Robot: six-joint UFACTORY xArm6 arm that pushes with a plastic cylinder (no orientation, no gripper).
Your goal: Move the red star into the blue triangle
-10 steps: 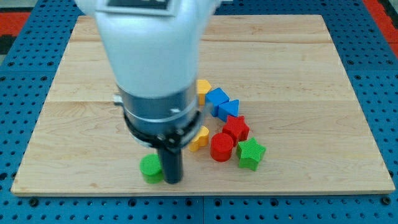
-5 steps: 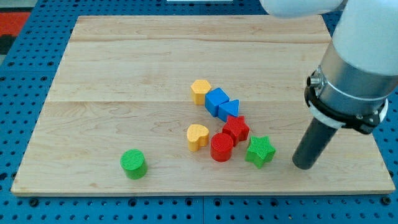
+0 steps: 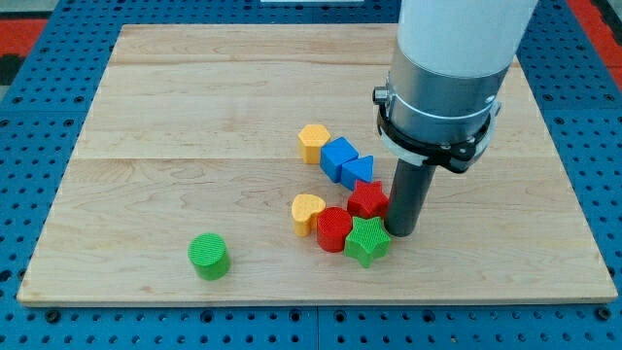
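The red star (image 3: 367,198) lies just below the blue triangle (image 3: 358,169), touching or nearly touching it. My tip (image 3: 401,232) stands right of the red star, just beside it, and against the upper right of the green star (image 3: 367,241). A blue cube (image 3: 338,154) sits at the triangle's upper left. A red cylinder (image 3: 333,229) lies left of the green star.
A yellow block (image 3: 314,141) lies left of the blue cube. A yellow heart (image 3: 307,212) lies left of the red cylinder. A green cylinder (image 3: 208,256) stands alone at the lower left. The wooden board (image 3: 146,107) ends near the view's bottom.
My tip swung from the lower left to the far right, then moved left against the cluster. The green star and red cylinder slid left. The green cylinder shifted left earlier.
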